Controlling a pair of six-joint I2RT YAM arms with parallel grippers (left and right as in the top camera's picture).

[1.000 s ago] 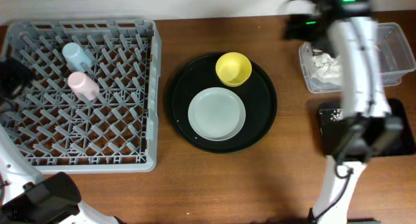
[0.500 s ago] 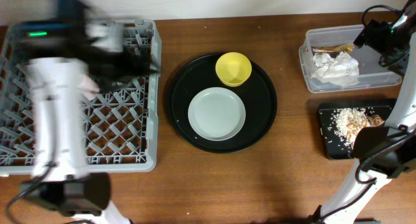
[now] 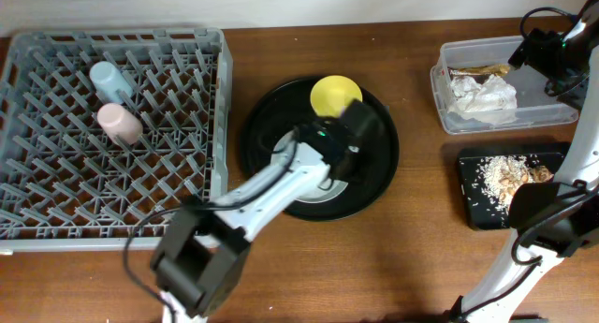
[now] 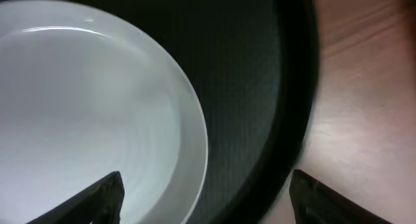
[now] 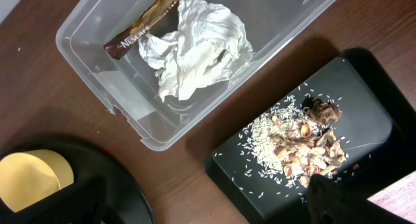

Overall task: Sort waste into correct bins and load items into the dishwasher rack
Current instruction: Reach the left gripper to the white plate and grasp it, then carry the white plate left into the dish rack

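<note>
Having swung from the rack [image 3: 140, 187], the left hand [image 4: 207, 197] hovers open and empty over the plate [image 4: 84, 113], likely loaded next.

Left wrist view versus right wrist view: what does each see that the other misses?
Only left wrist: the plate, below the open left gripper. Only right wrist: the clear tub holding napkin and wrapper, the flat black tray of food scraps, the yellow bowl. Both: the round black tray and the wooden table.
</note>
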